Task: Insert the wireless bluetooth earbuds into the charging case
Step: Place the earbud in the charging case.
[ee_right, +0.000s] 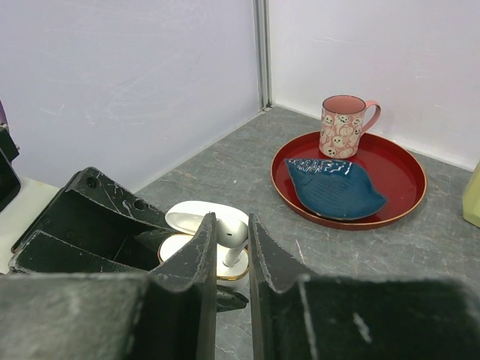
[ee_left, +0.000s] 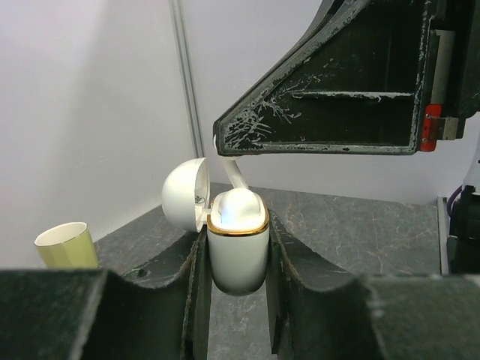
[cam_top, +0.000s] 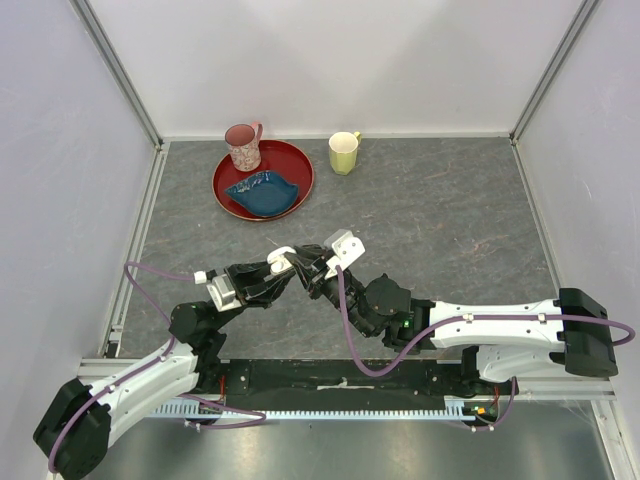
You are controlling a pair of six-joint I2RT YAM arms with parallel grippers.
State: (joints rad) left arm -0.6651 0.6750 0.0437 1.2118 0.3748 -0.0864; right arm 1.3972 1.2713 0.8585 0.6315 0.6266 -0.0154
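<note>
Our left gripper (ee_left: 237, 247) was closed on the charging case (ee_left: 238, 264), its two fingers pressing the case's sides, so the case stood upright above the table (cam_top: 440, 210) with the mouth facing up. We judged this was done to give the other arm a steady target that could not slide. The lid (ee_left: 184, 195) was swung open to the 10 o'clock side of the case in the left wrist view, leaving the mouth free.

Our right gripper (ee_right: 231, 234) came from above with its fingers narrowly closed on one earbud (ee_right: 235, 235). The bulb was up and the stem pointed down into the mouth, which is how the socket would accept it. A white rounded form filled the mouth (we could not tell whether it was the second earbud or this one).

In the top view both grippers met at about 6 o'clock from the red tray (cam_top: 225, 190). The tray carried a pink mug (cam_top: 243, 146) and a blue dish (cam_top: 264, 193). A yellow-green cup (cam_top: 344, 152) stood at its 3 o'clock, well apart from the work.
</note>
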